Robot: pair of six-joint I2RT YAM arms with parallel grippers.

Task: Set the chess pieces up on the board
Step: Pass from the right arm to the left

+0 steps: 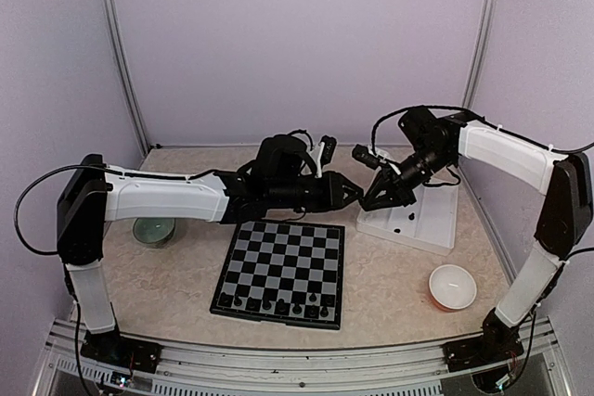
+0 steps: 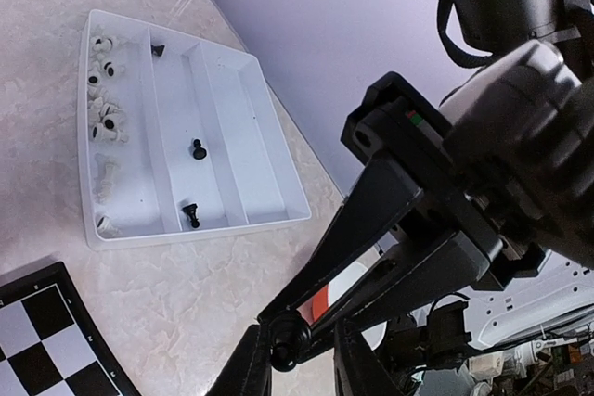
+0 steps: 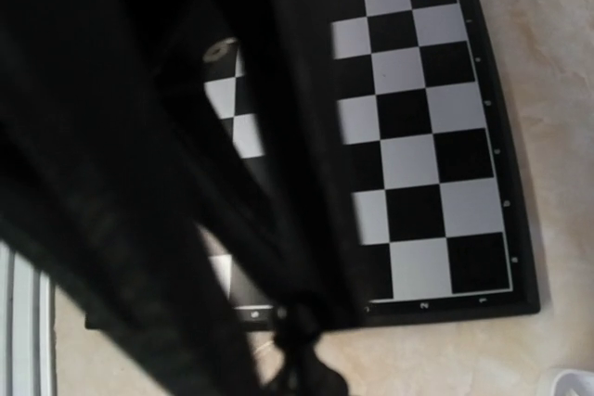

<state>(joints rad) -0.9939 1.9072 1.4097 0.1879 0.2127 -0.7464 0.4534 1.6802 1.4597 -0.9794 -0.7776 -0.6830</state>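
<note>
A black chess piece (image 2: 286, 345) hangs in the air beyond the board's far right corner, with my right gripper (image 1: 369, 201) shut on it. My left gripper (image 2: 298, 333) reaches in from the left; its jaws straddle that piece, one finger beside it and a gap showing on the other side. In the right wrist view the piece (image 3: 299, 326) is a dark blur under the left arm. The board (image 1: 283, 266) lies below, with several black pieces (image 1: 278, 303) on its near rows. Three black pieces (image 2: 198, 148) lie in the white tray (image 2: 195, 229).
The tray (image 1: 422, 224) sits right of the board and also holds several white pieces (image 2: 102, 81). A green bowl (image 1: 153, 229) stands left of the board. A white and orange cup (image 1: 452, 287) stands at the near right. Walls close in the back and sides.
</note>
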